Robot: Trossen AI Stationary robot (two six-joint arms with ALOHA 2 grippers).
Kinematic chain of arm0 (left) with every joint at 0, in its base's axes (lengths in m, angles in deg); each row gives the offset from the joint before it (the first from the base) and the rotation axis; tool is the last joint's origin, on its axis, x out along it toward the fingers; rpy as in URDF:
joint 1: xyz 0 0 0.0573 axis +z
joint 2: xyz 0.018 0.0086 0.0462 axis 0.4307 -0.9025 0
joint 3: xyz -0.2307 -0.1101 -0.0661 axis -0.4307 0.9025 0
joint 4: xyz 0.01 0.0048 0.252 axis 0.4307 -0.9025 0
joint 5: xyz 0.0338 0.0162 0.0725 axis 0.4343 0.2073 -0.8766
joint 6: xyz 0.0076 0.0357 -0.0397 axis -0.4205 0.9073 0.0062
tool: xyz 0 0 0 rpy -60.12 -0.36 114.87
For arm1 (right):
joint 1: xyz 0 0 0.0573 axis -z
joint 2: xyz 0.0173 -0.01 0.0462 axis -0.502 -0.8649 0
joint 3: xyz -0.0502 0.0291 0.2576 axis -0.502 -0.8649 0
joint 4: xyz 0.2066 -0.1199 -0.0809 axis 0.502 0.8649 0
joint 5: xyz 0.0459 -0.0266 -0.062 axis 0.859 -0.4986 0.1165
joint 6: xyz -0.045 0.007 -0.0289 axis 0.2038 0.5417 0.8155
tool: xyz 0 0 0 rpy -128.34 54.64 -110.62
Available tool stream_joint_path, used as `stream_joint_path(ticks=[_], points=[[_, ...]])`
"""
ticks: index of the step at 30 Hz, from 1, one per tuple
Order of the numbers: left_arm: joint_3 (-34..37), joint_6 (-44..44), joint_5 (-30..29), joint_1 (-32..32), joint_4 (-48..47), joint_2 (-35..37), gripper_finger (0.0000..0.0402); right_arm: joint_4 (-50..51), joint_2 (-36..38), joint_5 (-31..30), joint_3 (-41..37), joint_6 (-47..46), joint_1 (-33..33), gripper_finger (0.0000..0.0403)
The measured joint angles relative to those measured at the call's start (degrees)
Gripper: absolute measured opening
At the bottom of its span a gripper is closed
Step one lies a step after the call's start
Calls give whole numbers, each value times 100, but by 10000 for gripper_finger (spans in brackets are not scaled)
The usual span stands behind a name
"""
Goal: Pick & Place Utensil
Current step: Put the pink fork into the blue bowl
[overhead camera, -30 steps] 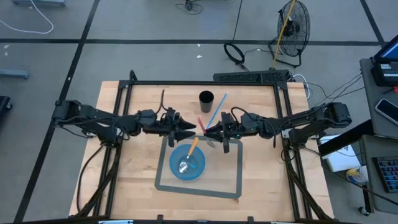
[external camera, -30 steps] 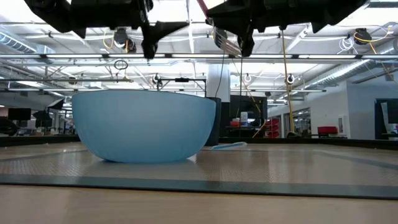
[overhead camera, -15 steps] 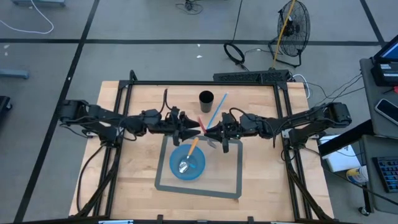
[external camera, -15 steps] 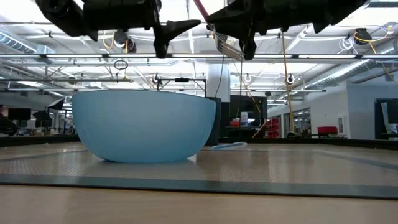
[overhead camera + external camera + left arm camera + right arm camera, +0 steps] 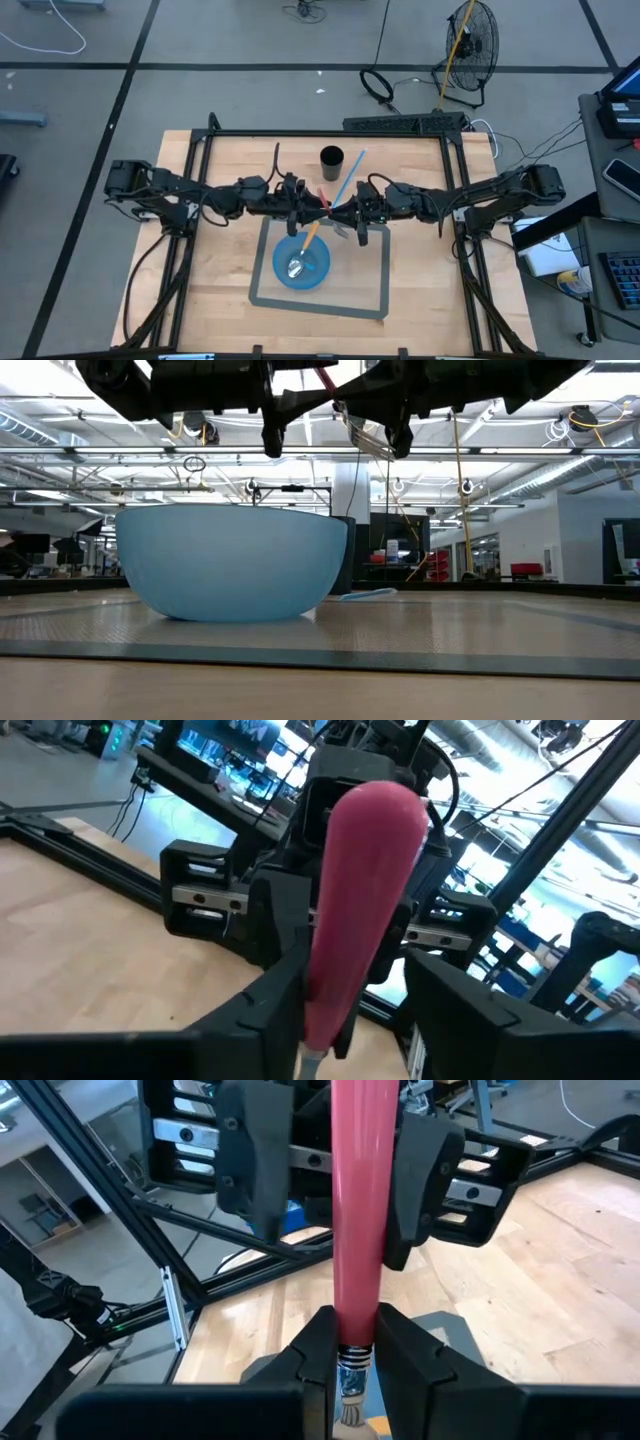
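**A:** Well, to begin at the near side: why does the light blue plastic bowl [image 5: 301,262] stand on the grey rectangular mat [image 5: 375,300]?

**B:** I think the mat marks the place for putting things down. A metal spoon with an orange handle [image 5: 305,248] lies in the bowl already, its handle leaning on the far rim.

**A:** And just beyond the bowl, above the wooden table [image 5: 220,280], the two arms meet. Why?

**B:** It looks like a handover. The right gripper [image 5: 337,212] is closed tight on the pink-handled utensil with a metal collar [image 5: 357,1230], low on the handle near the collar, so the long upper part stays free. The left gripper [image 5: 312,207] comes from the left, and its fingers [image 5: 250,1165] stand on both sides of that free part.

**A:** Does the left one hold it?

**B:** Not firmly, I judge. Its jaws are open around the handle, and in the left wrist view a small gap shows on one side. So the utensil hangs in the air between the grippers, carried by the right one only.

**A:** And farther back?

**B:** A small black cup [image 5: 331,158] stands there, and a long light blue utensil [image 5: 348,178] lies beside it, untouched.
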Motion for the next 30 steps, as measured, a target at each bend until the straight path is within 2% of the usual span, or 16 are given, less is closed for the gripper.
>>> stream_joint_path(ticks=[6, 10, 19, 24, 30], points=[[0, 136, -17, 9, -7, 0, 93, -9, 2, 17, 0, -47, 0, 41], [0, 254, -43, 20, -17, 0, 64, 4, 4, 15, 0, -90, 0, 41], [0, 213, -85, 13, -7, 0, 86, 9, 4, 15, 0, -126, 0, 44], [0, 283, -85, 15, -4, 0, 61, 9, 4, 17, 0, -192, 0, 65], [0, 322, -85, 13, 31, 2, 62, 41, 0, 35, 0, -190, 0, 82]])
